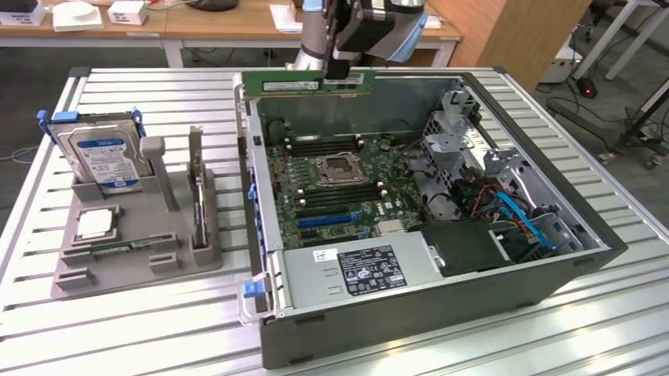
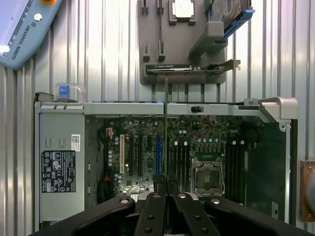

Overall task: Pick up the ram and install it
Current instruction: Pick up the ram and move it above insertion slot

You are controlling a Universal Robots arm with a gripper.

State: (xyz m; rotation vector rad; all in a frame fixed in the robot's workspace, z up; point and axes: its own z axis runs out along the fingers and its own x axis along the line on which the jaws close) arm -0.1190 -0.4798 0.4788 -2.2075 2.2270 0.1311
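Gripper [image 2: 166, 183], yours, nearest the wrist camera: fingers [image 2: 158, 189] pinched narrow on the ram [image 1: 309, 82], one item, touching nothing else. You had it level above the open computer case [image 1: 418, 321], midway between its near and far rims, with the motherboard [image 1: 334, 176] below. Power supply [image 1: 356, 270]: seated at the case's near end. Grey holder [image 1: 136, 251], on the table [image 1: 125, 329] at the exterior view's left: hard drive [image 1: 105, 157], processor chip [image 1: 94, 223] and a second stick [image 1: 196, 184] standing on edge.
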